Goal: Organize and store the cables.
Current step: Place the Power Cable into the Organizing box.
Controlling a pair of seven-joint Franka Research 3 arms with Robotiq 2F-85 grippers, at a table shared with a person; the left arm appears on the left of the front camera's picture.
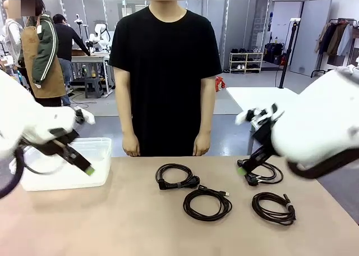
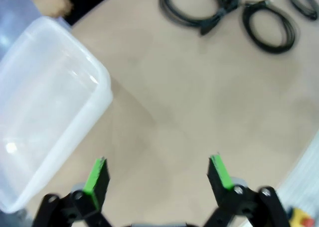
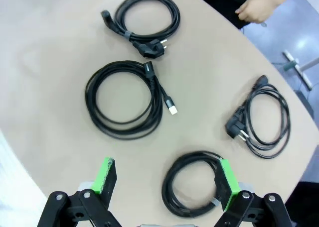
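Several black coiled cables lie on the tan table. In the front view one coil (image 1: 176,176) sits at the centre, another (image 1: 206,203) in front of it, and a third (image 1: 273,207) at the right front. A fourth (image 1: 265,173) lies partly behind my right gripper (image 1: 242,167). In the right wrist view that gripper (image 3: 164,178) hangs open above the table, with one coil (image 3: 192,184) just inside its right finger and others (image 3: 124,97) (image 3: 147,20) (image 3: 261,120) beyond. My left gripper (image 1: 84,165) (image 2: 158,173) is open over bare table beside the box, holding nothing.
A clear plastic box (image 1: 67,163) (image 2: 45,112) stands at the table's left, with nothing visible in it. A person in a black shirt stands at the far edge, hands (image 1: 131,146) hanging down. The table edge curves close on the right.
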